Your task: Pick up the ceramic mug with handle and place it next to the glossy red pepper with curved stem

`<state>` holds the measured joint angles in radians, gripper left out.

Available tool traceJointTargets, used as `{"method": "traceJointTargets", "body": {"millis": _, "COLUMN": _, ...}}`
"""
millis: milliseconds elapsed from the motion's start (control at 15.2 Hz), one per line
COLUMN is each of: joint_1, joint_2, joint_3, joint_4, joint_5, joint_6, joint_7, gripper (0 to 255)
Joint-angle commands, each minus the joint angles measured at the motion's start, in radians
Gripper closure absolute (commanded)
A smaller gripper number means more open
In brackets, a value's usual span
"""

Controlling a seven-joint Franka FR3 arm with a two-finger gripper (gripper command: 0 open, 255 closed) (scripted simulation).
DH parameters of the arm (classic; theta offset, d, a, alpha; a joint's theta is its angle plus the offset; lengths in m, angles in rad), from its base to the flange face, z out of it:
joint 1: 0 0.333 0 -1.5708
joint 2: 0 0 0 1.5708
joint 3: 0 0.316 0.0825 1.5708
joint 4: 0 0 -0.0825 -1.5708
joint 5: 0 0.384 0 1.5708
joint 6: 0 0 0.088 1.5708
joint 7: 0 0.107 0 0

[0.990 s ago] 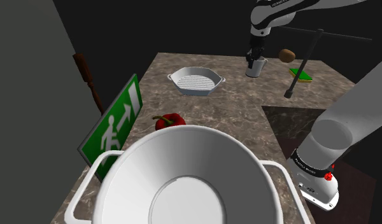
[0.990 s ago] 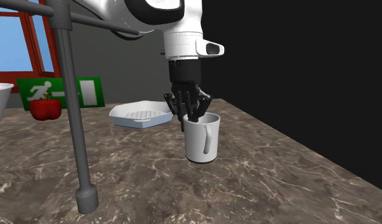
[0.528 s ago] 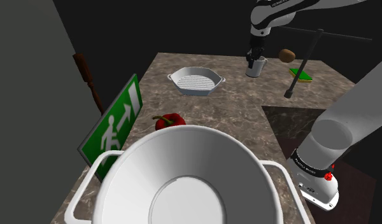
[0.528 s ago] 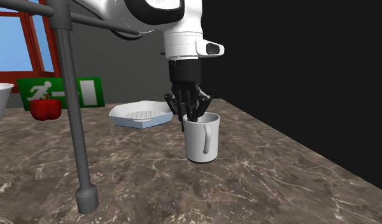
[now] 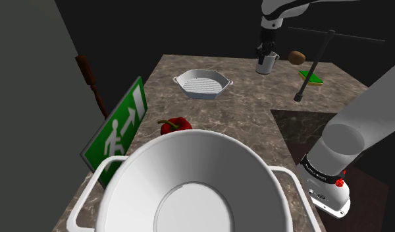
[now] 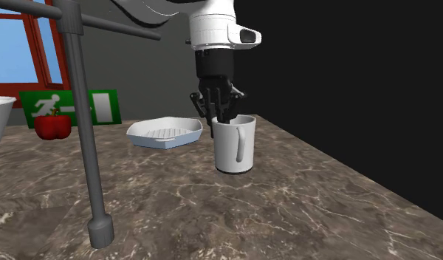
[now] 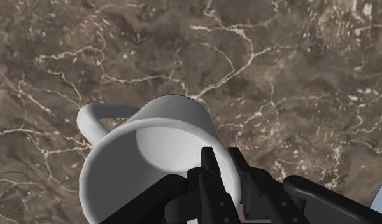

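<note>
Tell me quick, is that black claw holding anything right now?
Gripper: closed on the rim of the white mug, holding it.

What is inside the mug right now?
One finger of the gripper sits inside the mug; its floor looks bare. The fingers hide the near inner wall.

The black hand [image 6: 221,117] clasps the white mug [image 6: 235,148] by its rim over the marbled counter [image 6: 286,214], near a white dish [image 6: 165,133].
</note>
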<state>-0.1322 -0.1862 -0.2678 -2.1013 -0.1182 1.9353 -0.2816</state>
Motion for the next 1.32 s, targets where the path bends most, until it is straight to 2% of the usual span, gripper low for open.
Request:
{"method": "traceJointTargets", "body": {"millis": 0, "joint_1": 0.0, "joint_2": -0.007, "joint_3": 0.001, "joint_4": 0.023, "joint_5": 0.0, "joint_6": -0.03, "joint_7": -0.001, "gripper": 255}}
{"method": "traceJointTargets", "body": {"millis": 1254, "joint_1": 0.006, "joint_2": -0.001, "joint_3": 0.01, "joint_4": 0.284, "joint_5": 0.009, "joint_6": -0.285, "joint_7": -0.018, "gripper": 255}}
